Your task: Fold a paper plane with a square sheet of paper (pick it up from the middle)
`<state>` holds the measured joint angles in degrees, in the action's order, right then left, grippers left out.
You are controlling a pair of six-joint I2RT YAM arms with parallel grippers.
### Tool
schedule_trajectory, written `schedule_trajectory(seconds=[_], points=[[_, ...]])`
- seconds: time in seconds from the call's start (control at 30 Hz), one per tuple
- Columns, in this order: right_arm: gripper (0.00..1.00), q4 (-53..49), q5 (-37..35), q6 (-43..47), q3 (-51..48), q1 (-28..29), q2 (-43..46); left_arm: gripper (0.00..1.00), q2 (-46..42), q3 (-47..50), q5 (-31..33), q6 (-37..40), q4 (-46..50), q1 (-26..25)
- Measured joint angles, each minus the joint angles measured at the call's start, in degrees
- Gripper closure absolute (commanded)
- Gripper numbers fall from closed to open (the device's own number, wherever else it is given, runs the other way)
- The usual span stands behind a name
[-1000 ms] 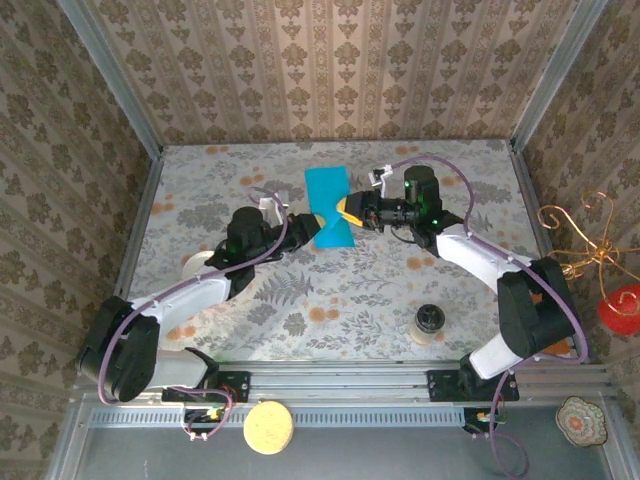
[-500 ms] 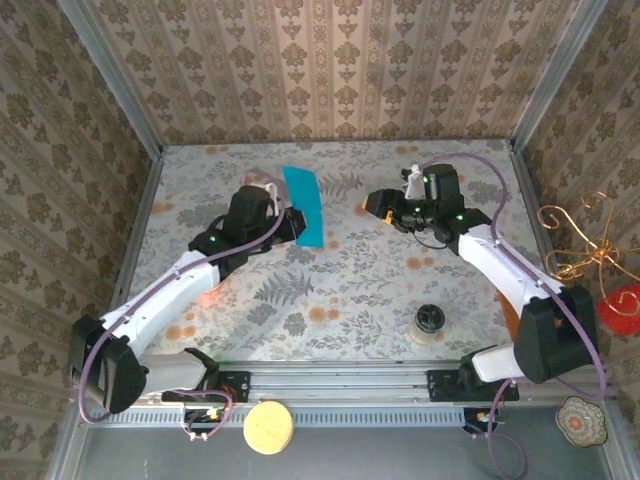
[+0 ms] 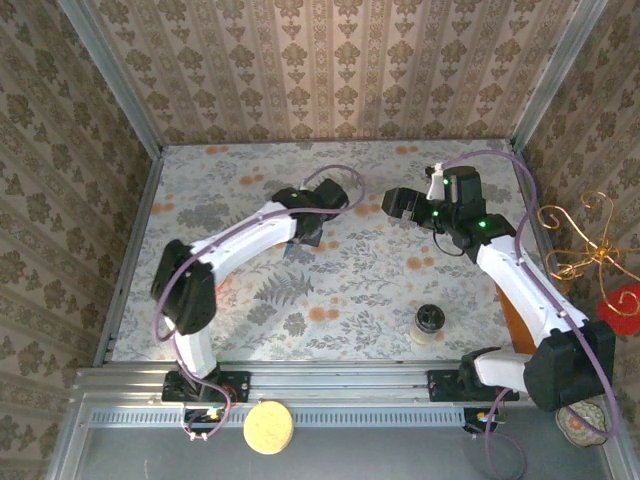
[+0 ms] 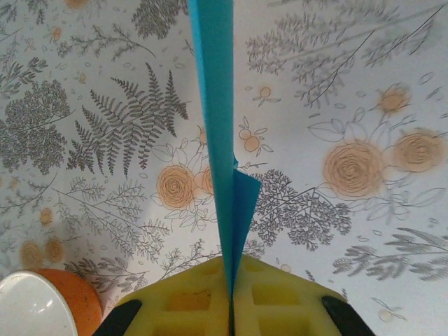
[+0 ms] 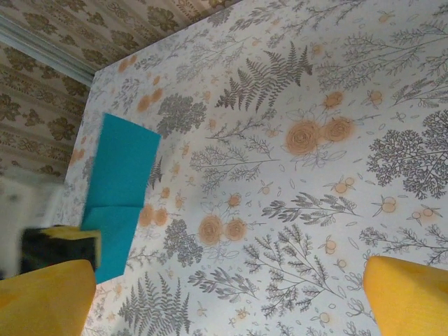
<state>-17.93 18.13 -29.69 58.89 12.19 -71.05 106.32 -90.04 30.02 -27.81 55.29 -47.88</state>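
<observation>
The square sheet of paper point(image 4: 217, 105) is teal-blue and folded. It hangs edge-on above the floral table, pinched in my left gripper point(image 4: 231, 308), whose yellow fingers point(image 4: 175, 301) are shut on its edge. In the right wrist view the sheet of paper point(image 5: 122, 175) is a folded rectangle with one cross crease, not a paper plane shape. From above, a blue sliver of the paper point(image 3: 289, 247) peeks out under the left gripper point(image 3: 300, 236). My right gripper point(image 3: 392, 203) stands to the right of it, apart from the paper. Its orange fingers point(image 5: 409, 294) are wide open with nothing between them.
A white and orange round object point(image 4: 35, 308) lies on the table near the left gripper. A small black round item point(image 3: 430, 322) sits at the near right. Wallpapered walls point(image 3: 330, 70) close in the table on three sides. A yellow disc point(image 3: 268, 427) lies on the front rail.
My right gripper has let go of the paper, opened wide and drawn back to the right. The left arm has swung right with the paper, which now hangs edge-on under it.
</observation>
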Motion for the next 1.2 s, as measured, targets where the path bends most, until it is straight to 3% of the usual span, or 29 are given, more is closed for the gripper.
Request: schedule_trajectory(seconds=[0.2,0.43,0.5,0.67,0.87,1.03,1.2], points=[[0.0,0.0,-0.9,0.9,-0.5,-0.5,1.8,0.86,9.3,-4.2,-0.6,-1.7,1.1,-1.0],[0.0,-0.1,-2.4,0.9,-1.9,-1.6,2.8,0.59,10.6,0.3,-12.2,-5.6,-7.0,0.0],[0.0,-0.1,-2.8,0.8,-2.3,-1.9,2.9,0.49,8.0,5.6,-17.6,-7.0,-11.8,1.3],[0.01,0.2,-2.2,0.8,-2.4,-2.1,2.6,0.4,-2.5,16.6,-28.1,-9.7,-21.3,6.5],[0.05,1.6,-1.3,1.0,-2.3,1.9,-1.7,0.31,-19.0,27.3,-33.6,-12.6,-30.9,13.0],[0.21,2.7,-1.2,0.3,-0.5,12.0,-10.5,0.22,-29.7,39.8,-36.6,-15.9,-35.5,21.9],[0.44,4.7,-1.0,-2.5,5.0,22.4,-23.2,0.18,-36.7,48.7,-38.8,-18.0,-35.8,29.8]])
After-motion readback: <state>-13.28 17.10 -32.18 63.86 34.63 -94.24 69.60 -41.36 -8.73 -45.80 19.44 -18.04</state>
